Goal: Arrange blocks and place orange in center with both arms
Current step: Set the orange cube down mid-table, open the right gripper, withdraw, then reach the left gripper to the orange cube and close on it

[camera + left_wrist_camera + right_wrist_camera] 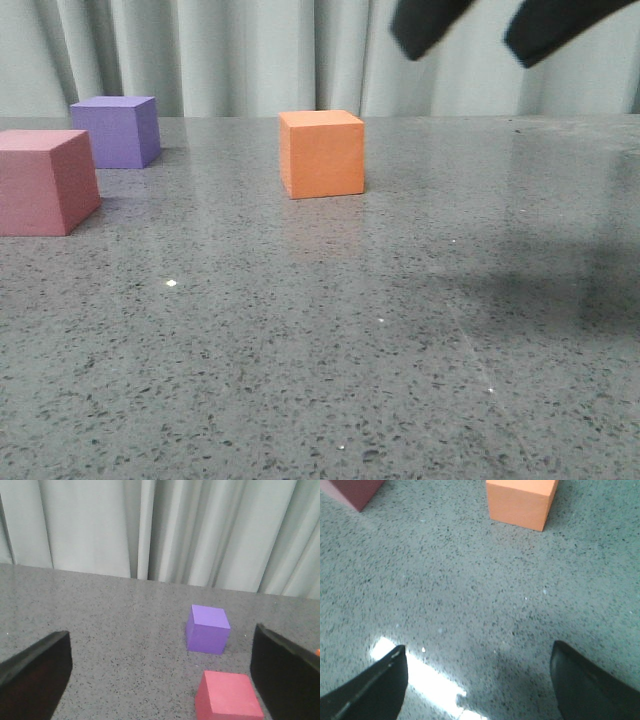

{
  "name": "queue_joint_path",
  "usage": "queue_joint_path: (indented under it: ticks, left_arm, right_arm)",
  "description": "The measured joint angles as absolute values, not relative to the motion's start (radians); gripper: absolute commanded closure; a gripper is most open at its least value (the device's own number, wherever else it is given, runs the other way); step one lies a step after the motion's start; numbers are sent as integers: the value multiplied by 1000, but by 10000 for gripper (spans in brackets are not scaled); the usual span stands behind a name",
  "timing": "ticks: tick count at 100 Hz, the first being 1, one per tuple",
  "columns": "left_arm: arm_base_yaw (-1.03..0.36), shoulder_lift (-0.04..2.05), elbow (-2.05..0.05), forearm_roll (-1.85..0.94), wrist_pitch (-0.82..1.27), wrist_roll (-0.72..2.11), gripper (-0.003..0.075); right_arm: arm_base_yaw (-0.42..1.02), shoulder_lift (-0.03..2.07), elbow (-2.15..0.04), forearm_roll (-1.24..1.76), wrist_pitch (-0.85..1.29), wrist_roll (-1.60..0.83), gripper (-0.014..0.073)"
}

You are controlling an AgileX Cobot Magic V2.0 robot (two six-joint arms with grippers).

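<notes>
The orange cube (322, 153) stands on the grey speckled table, near the middle of the front view. The purple cube (117, 130) sits at the far left and the pink-red cube (45, 181) in front of it, at the left edge. My right gripper (475, 42) hangs open and empty high above the table, right of the orange cube; the right wrist view shows the orange cube (521, 501) well ahead of its spread fingers (479, 652). My left gripper (161, 642) is open and empty, with the purple cube (208, 629) and the pink-red cube (228, 696) ahead, near one finger.
A pale pleated curtain (250, 50) closes off the table's far edge. The right arm casts a shadow on the table (540, 290) at the right. A bright light reflection lies on the table (425, 672) between the right fingers.
</notes>
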State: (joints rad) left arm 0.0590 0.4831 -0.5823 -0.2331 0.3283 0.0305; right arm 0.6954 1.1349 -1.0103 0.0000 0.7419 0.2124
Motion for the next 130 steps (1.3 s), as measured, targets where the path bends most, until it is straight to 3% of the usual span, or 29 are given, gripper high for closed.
queue_joint_path:
  ticks: [33, 79, 130]
  left_arm:
    - [-39, 701, -730, -258, 385, 70, 29]
    - [-363, 1228, -1157, -258, 489, 405, 29]
    - [-401, 1725, -1724, -545, 927, 978, 29]
  right_arm:
    - [695, 869, -785, 0, 677, 184, 11]
    - [695, 847, -772, 0, 669, 184, 11]
    - [695, 847, -772, 0, 669, 183, 11]
